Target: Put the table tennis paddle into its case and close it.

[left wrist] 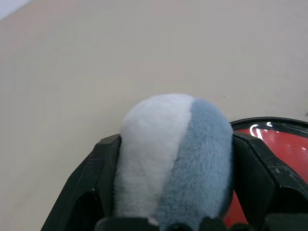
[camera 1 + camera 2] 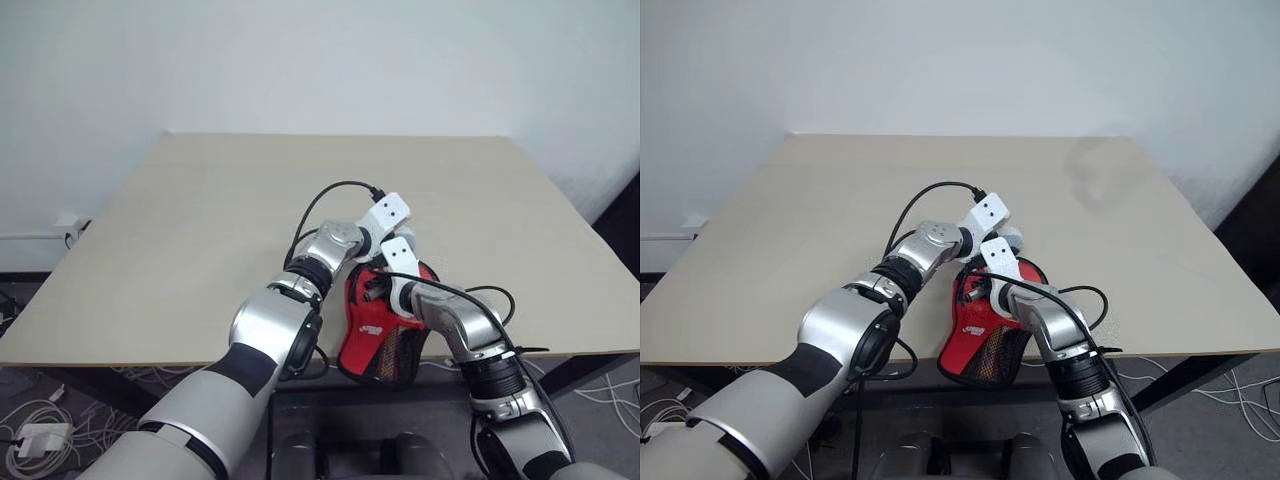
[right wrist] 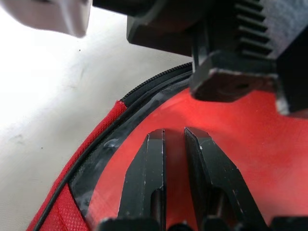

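Lying at the near edge of the tan table (image 2: 200, 230): the case (image 2: 378, 345) (red paddle face visible inside). Right gripper (image 3: 174, 139) clenched over it; left gripper (image 1: 175, 144) spread around a grey-white plush pad (image 1: 168, 154).

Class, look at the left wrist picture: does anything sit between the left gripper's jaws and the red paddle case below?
Yes. A soft plush object, half white and half grey-blue, fills the space between the left gripper's black jaws. The red, black-edged paddle case peeks out beside it on the beige table.
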